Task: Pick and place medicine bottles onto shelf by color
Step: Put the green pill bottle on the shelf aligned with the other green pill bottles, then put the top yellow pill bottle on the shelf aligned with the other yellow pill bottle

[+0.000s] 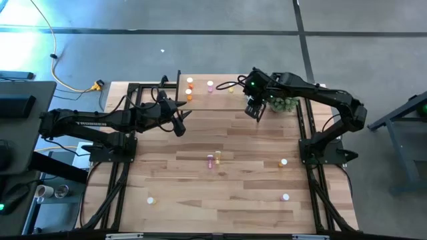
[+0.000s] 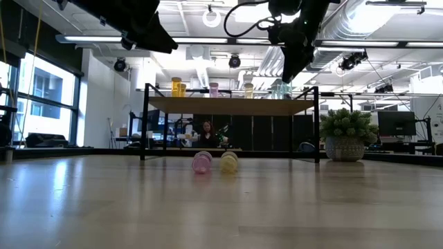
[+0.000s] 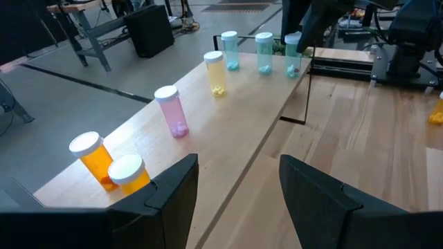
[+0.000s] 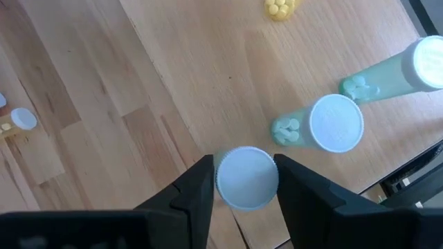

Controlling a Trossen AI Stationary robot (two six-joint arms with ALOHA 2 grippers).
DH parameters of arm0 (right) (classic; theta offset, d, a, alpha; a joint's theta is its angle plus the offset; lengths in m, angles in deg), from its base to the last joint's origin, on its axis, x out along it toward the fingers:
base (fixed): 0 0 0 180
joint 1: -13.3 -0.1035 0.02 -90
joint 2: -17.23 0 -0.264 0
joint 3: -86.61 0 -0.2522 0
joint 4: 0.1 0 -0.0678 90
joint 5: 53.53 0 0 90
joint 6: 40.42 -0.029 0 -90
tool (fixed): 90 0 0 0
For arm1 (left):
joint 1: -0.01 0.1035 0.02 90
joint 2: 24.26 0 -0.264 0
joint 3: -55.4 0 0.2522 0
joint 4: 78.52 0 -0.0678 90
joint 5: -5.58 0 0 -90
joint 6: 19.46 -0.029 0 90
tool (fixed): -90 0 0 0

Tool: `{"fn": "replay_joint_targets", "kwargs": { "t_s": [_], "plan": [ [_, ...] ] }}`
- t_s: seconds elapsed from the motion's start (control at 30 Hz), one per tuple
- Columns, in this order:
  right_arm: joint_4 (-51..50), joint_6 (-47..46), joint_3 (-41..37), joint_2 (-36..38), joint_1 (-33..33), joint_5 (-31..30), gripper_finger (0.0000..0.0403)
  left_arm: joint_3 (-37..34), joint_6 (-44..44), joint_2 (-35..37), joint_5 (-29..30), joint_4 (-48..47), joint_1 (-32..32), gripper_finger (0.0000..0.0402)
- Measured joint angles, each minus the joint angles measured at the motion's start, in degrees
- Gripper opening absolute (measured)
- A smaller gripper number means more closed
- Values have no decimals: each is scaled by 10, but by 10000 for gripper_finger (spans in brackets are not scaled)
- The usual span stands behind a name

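Placement is the step: my right hand (image 4: 243,181) stands over the shelf (image 3: 228,145), fingers either side of a green bottle (image 4: 247,178) beside 2 green ones, and should next release and lift clear.

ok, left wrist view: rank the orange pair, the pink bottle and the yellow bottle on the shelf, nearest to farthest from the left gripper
1. Orange pair: at the shelf's near end, just ahead of the left gripper; the two are too close to split.
2. Pink bottle: next along the shelf.
3. Yellow bottle: farther along, before the green ones.
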Motion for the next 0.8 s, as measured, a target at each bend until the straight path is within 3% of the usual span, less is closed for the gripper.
{"fn": "replay_joint_targets", "kwargs": {
  "t_s": [0.3,0.8],
  "plan": [
    [9,5,0,0,0,-10,172,0,0,0,-1,0,0,193],
    [12,11,65,0,0,-10,174,0,0,0,-1,-1,0,193]
  ]
}}
